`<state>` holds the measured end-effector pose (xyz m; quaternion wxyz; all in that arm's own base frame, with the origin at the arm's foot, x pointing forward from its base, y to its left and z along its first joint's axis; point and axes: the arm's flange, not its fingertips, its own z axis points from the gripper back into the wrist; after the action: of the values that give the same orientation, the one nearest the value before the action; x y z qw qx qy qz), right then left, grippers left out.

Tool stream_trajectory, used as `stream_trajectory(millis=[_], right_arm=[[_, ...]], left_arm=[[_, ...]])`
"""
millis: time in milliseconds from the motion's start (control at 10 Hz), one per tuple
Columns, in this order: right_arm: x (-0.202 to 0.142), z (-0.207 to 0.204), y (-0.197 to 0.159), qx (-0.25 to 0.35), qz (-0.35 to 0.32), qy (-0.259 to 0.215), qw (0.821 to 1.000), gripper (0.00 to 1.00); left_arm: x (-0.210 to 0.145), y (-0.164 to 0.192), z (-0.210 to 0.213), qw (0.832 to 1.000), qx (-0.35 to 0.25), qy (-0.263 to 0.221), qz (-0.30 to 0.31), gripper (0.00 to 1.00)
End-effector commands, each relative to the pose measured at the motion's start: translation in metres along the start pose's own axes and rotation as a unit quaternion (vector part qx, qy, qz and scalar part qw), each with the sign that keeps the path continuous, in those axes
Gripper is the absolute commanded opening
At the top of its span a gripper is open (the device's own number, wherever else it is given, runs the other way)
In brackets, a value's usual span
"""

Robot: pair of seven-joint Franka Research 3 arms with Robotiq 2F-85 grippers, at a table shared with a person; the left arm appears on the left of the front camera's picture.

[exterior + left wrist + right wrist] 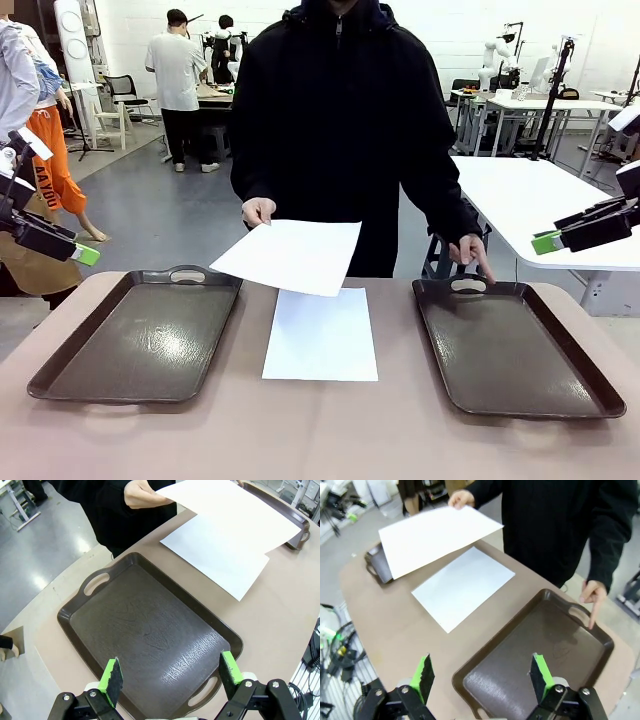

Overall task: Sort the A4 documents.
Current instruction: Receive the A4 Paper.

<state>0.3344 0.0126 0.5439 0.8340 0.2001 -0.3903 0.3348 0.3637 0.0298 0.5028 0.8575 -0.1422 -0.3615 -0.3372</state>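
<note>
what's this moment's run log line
left gripper open | right gripper open | hand holds thin white paper sheet | second white sheet flat on table

A raised sheet (pixel 290 255) in the person's hand (pixel 258 211) hides the far edge of the flat sheet (pixel 322 340) on the bench (pixel 200 440). From the right wrist, the raised sheet covers most of the far tray (pixel 377 562). The near tray (pixel 535 640) runs off the bottom edge. The front view crops the person at the collar.
</note>
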Motion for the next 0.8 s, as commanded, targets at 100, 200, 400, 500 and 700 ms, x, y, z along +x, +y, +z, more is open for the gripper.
stream_trajectory(millis=[100, 200, 400, 500, 700], right_arm=[[0.023, -0.063, -0.020, 0.018, -0.097, -0.028, 0.995, 1.00], [0.026, -0.081, -0.023, 0.031, -0.127, -0.039, 0.991, 1.00], [0.027, -0.126, -0.022, 0.071, -0.213, -0.062, 0.972, 1.00], [0.027, -0.151, -0.022, 0.091, -0.268, -0.075, 0.956, 1.00], [0.026, -0.192, -0.021, 0.108, -0.334, -0.075, 0.933, 1.00]], left_arm=[[-0.002, 0.003, -0.001, 1.000, -0.005, -0.003, -0.005, 1.00], [-0.002, 0.003, -0.001, 1.000, -0.005, -0.003, -0.005, 1.00], [-0.002, 0.003, -0.001, 1.000, -0.005, -0.003, -0.005, 1.00], [-0.002, 0.003, -0.001, 1.000, -0.005, -0.003, -0.005, 1.00], [-0.002, 0.003, -0.001, 1.000, -0.005, -0.003, -0.005, 1.00]])
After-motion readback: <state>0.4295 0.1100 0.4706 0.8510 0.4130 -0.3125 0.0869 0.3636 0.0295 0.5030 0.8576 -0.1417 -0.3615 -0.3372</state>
